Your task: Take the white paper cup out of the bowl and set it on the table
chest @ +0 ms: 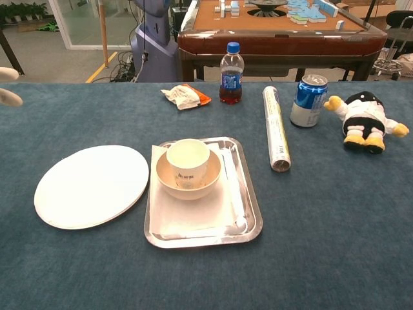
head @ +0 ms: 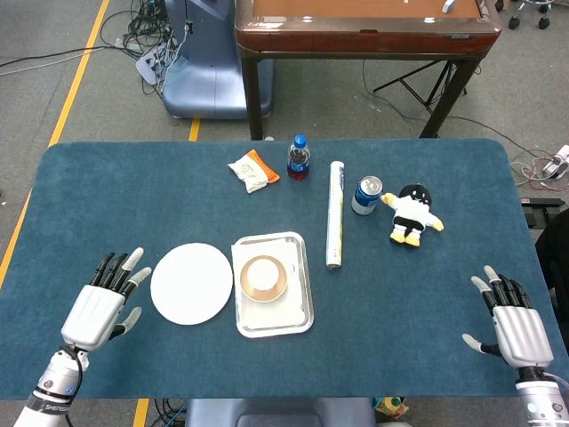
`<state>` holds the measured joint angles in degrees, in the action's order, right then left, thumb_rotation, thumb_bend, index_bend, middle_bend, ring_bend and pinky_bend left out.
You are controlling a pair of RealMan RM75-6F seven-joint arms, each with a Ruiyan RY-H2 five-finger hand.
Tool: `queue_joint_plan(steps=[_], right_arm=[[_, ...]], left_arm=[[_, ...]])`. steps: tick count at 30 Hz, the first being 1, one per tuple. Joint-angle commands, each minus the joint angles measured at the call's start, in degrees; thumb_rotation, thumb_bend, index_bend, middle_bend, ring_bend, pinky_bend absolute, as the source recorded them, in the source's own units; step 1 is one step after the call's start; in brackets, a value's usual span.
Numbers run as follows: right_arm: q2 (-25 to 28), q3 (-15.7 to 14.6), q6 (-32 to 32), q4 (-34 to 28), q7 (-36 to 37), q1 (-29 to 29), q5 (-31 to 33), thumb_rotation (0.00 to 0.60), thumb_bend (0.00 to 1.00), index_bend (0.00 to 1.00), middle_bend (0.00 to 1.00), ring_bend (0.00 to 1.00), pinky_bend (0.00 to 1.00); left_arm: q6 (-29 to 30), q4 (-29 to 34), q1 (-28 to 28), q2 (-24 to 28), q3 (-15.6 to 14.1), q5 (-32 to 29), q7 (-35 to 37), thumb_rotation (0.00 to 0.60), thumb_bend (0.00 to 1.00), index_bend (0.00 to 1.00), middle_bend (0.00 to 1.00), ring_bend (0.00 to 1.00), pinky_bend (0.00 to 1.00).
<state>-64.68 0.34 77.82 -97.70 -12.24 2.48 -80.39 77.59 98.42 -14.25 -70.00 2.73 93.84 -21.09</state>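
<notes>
left hand point(chest: 8, 87): only fingertips show at 9 o'clock edge of chest view | right hand point(head: 518, 331): wrist cut off at 5 o'clock

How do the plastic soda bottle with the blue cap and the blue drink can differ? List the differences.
The plastic soda bottle with the blue cap is clear, showing dark liquid inside; the blue drink can is opaque metal. The bottle is taller and narrower, the can shorter and wider. The bottle is capped; whether the can's silver top is opened cannot be told. The bottle stands left of the rolled tube, the can right of it. Both stand upright at the table's far side.
</notes>
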Motion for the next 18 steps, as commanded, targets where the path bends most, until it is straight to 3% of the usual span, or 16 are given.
queue_joint_plan(steps=[1, 10, 18], right_arm=[[0.0, 0.1, -0.9, 0.0, 0.1, 0.5, 0.7, 0.600, 0.20, 0.00, 0.00, 0.00, 0.00], [0.4, 0.9, -2.9, 0.8, 1.7, 1.4, 2.9, 0.600, 0.20, 0.00, 0.00, 0.00, 0.00], [0.3, 1.6, -5.0, 1.4, 2.4, 2.4, 5.7, 0.600, 0.20, 0.00, 0.00, 0.00, 0.00]], left_arm=[[-2.5, 1.8, -1.7, -0.4, 0.5, -1.1, -1.5, 0.600, 0.32, 0.19, 0.00, 0.00, 0.00], [-9.8, 2.8, -7.7, -2.1, 2.8, -3.6, -4.8, 0.600, 0.32, 0.20, 0.00, 0.00, 0.00], [-14.1, 0.1, -12.8, -4.0, 3.9, -3.3, -1.6, 0.600, 0.32, 0.20, 0.00, 0.00, 0.00]])
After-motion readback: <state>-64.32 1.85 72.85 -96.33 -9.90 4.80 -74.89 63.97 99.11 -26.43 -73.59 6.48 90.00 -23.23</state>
